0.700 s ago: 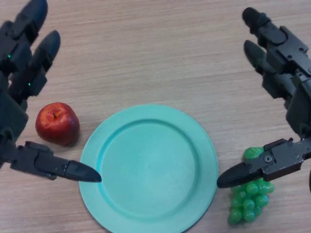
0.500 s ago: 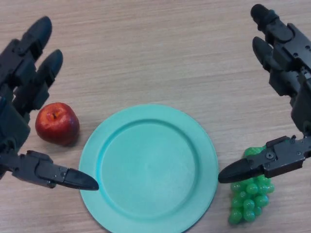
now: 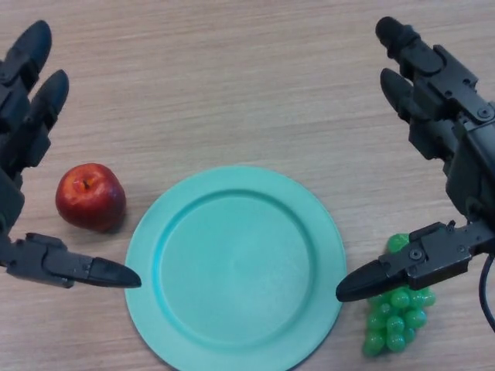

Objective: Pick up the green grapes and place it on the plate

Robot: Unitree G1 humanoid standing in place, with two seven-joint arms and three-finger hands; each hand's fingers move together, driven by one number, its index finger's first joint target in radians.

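Left hand (image 3: 23,139): matte black, blocky segmented casing, thick fingers ending in rounded glossy tips, thumb tapering to smooth dark pointed tip. Right hand (image 3: 456,154): same black build, angular housing plates with visible seams, small screws on finger segments and thumb base, round fastener on thumb block, thumb narrowing to glossy cone-like tip. Surfaces dark grey-black throughout, no coloured markings legible

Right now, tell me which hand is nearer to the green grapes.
The right hand. Its thumb lies right over the top of the green grapes, at the plate's right edge. The left hand is across the plate, beside the red apple.
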